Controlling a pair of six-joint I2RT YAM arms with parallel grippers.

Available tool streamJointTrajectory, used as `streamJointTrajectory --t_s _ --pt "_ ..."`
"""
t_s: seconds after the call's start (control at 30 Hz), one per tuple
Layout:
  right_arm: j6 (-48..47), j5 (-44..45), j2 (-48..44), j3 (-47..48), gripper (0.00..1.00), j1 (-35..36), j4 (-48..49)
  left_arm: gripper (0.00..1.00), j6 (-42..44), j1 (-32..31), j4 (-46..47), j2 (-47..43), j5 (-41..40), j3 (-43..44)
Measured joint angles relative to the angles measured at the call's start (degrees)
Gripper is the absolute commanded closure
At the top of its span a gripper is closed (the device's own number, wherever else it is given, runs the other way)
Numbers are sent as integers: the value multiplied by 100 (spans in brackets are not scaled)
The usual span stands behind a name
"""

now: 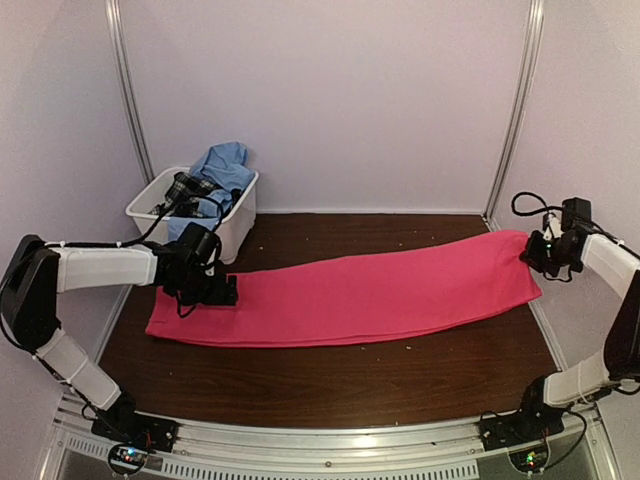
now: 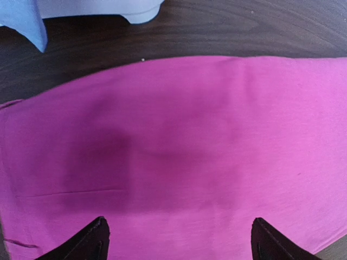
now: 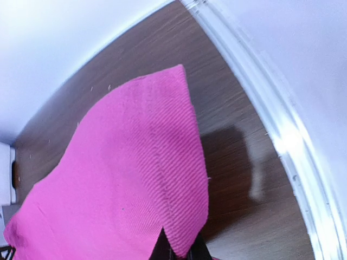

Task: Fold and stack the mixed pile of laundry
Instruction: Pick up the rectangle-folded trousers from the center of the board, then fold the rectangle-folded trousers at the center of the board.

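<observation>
Leftmost, the light blue collared shirt (image 1: 225, 163) and plaid garment (image 1: 188, 189) sit in the white tub (image 1: 238, 228). Beside it, the left gripper (image 1: 213, 288) hangs spread wide over the pink-red cloth (image 1: 360, 295), which is lifted off the table (image 1: 300, 390) at its right end. The cloth looks thin, limp and light, best pinched at its corners. Far right, the right gripper (image 1: 538, 255) seems clamped on the cloth's end hem.
</observation>
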Motion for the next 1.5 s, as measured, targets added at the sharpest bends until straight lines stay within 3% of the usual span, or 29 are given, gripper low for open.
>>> streamJointTrajectory --t_s 0.13,0.33,0.57,0.73,0.9,1.07,1.27,1.5 --pt "101 109 -299 48 100 -608 -11 7 0 0 -85 -251 -72 17" --pt "232 -411 -52 522 100 -310 -52 3 -4 2 -236 -398 -181 72" --pt "616 -925 837 1102 100 2061 608 2 -155 140 -227 -859 -125 -92" --pt "1075 -1252 2326 1685 100 3842 1432 2 -374 374 -90 -1327 9 -621" --pt "1502 -1545 3917 2361 100 4662 2177 2 -498 485 -76 -1513 120 -870" --pt "1871 -1657 4734 2159 100 4774 2844 2 -538 498 -61 -1604 138 -909" --pt "1971 -1777 4153 844 100 4426 3547 2 -538 501 -72 -1762 107 -922" --pt "1235 -1775 3025 -72 100 3300 2481 2 -474 505 -85 -1775 15 -920"
